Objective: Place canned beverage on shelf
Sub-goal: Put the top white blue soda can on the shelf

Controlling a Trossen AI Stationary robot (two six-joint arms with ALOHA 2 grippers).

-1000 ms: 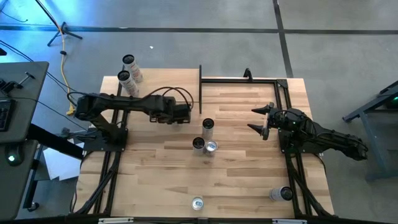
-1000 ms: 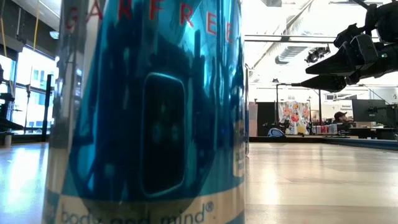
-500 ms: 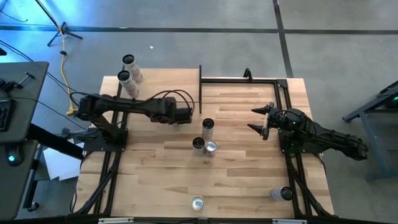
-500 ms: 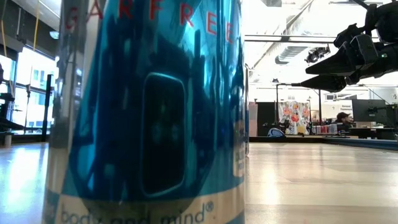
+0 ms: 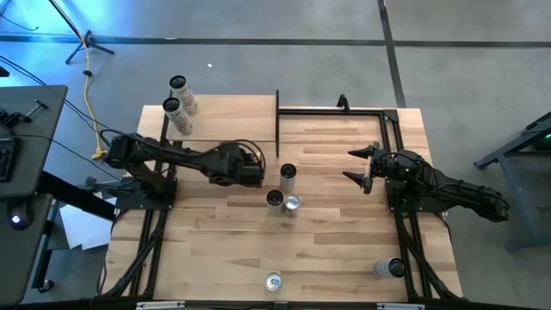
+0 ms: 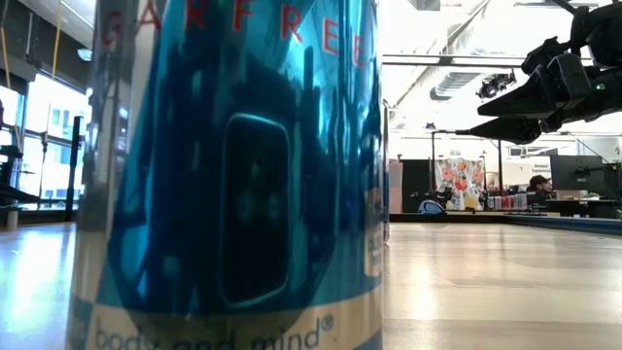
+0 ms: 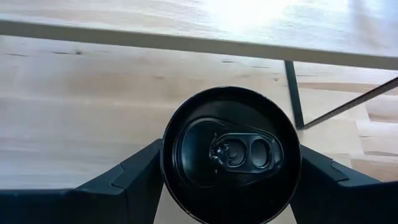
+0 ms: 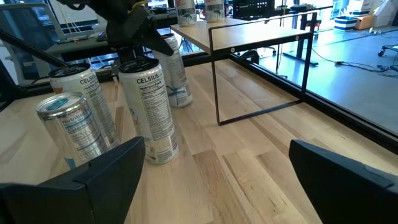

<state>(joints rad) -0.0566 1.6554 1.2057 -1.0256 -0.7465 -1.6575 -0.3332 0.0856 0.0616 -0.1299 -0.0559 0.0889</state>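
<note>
The striped plank table (image 5: 344,250) carries the shelf (image 5: 224,116) at its far left corner, with two cans (image 5: 175,95) standing on the shelf's left end. The left gripper (image 5: 256,172) hangs just in front of the shelf's near edge, its fingers (image 7: 140,171) flanking the top of a black-lidded can (image 7: 230,152) that appears to stand on the table. Whether they press it cannot be told. Three more cans (image 5: 284,194) stand beside it. The right gripper (image 5: 360,165) waits near the right edge, jaws wide and empty.
</note>
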